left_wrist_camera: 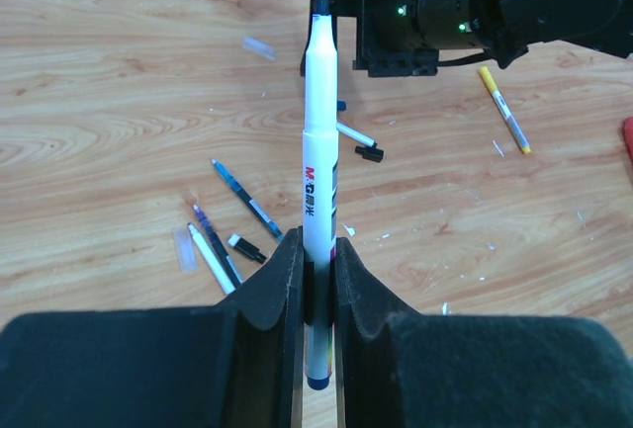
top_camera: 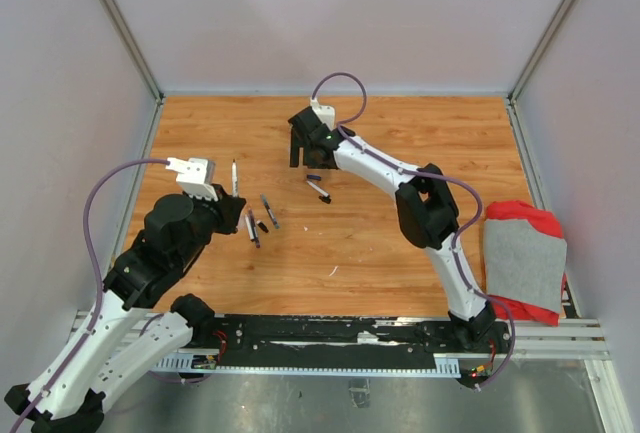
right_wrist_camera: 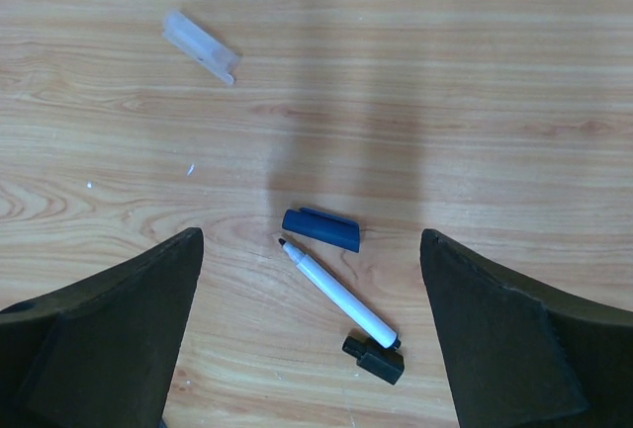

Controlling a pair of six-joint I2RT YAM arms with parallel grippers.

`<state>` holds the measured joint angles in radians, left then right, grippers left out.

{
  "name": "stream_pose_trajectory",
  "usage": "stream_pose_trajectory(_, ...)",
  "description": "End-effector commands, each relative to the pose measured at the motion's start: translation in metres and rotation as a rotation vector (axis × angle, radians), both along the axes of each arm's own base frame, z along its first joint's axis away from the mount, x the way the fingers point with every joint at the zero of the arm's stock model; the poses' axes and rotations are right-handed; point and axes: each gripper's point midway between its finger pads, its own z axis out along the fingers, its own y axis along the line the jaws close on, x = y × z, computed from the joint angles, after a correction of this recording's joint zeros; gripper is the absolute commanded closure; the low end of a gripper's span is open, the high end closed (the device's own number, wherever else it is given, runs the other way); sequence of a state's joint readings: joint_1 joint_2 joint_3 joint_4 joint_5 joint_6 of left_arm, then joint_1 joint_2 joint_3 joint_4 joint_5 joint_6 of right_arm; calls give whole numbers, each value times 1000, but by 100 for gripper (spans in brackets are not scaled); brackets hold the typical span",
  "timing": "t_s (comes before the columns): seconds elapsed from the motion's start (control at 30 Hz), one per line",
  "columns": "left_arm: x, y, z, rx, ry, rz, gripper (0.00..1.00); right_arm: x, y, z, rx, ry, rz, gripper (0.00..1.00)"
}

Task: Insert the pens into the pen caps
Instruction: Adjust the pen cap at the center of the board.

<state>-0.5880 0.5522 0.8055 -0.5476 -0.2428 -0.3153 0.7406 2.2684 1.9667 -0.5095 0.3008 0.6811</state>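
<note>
A white pen [left_wrist_camera: 318,131] is clamped near its tail in the left end effector [left_wrist_camera: 316,255]. The right end effector [top_camera: 304,145] is spread wide over a dark blue cap [right_wrist_camera: 319,229] on the far tabletop [right_wrist_camera: 495,102]. Light, rigid and slippery, the cap is best pinched mid-length.

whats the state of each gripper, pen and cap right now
left gripper, shut on the white pen
white pen, uncapped, clamped near its rear end
right gripper, open, empty
dark blue cap, loose on the table
short pen, uncapped, lying flat
black cap, loose beside the short pen
clear cap, loose on the table
</note>
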Motion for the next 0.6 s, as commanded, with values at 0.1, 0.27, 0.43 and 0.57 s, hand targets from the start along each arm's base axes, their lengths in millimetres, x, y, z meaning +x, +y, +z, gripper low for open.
stream_pose_trajectory(0.1, 3, 3, 6, -9, -32, 19, 99, -7, -1, -18, -88, 46, -80, 11)
stream_pose_trajectory(0.27, 3, 3, 6, -9, -32, 14, 100, -9, 0, -29, -122, 43, -98, 16)
stream_pose_trajectory(0.43, 2, 3, 7, -11, -36, 16, 99, -7, -2, -35, -152, 30, -109, 20)
stream_pose_trajectory(0.57, 2, 4, 8, -13, -40, 15, 100, -7, -2, -41, -167, 25, -116, 23)
